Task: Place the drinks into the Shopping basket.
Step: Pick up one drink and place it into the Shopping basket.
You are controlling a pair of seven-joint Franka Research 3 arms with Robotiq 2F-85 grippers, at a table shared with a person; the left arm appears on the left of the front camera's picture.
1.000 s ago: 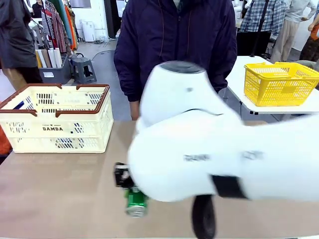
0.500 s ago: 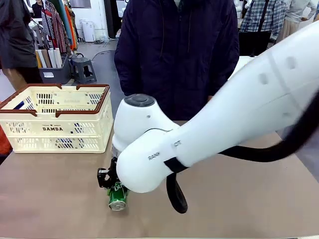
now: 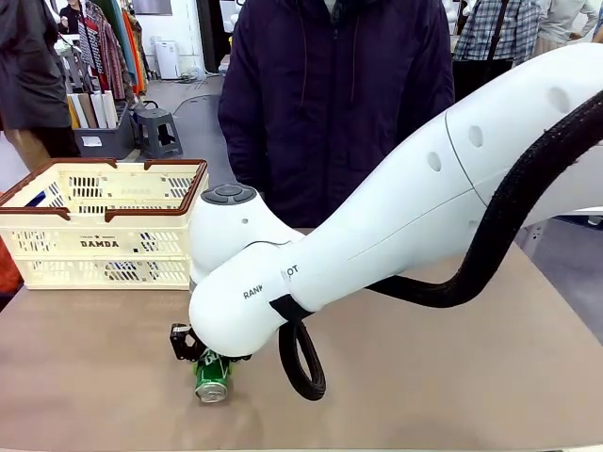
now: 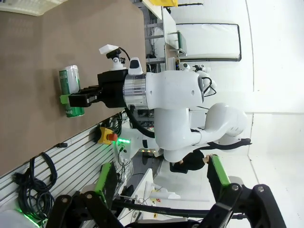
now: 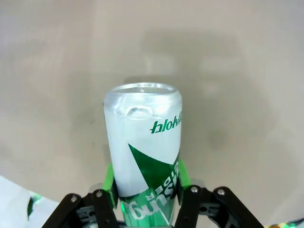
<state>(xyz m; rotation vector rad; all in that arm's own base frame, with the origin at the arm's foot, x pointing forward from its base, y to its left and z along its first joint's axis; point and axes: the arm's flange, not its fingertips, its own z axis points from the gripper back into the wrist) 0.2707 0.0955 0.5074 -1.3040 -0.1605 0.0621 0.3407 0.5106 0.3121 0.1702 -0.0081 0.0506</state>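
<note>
1. The right arm's black two-finger gripper with green pads (image 5: 145,192) has its fingers clenched on a small green and silver metal drink can (image 5: 143,166). The can lies sideways, low over the brown tabletop (image 3: 452,377) and well short of the basket.
2. The cream-white slotted plastic shopping basket with a brown-red rim (image 3: 104,235) stands at the tabletop's far left, with a person in a dark jacket (image 3: 339,104) behind the tabletop.
3. The left gripper (image 4: 156,209) hangs off to the side with its fingers spread and nothing between them.
4. Risk: the pads grip the can around its middle, so a quick swing could let the smooth cylinder twist or slide out. A low carry could also knock it against the basket's rim.
5. Readable print: "DAMDA" on the basket's side. The can's lettering is inverted and cannot be read reliably.
</note>
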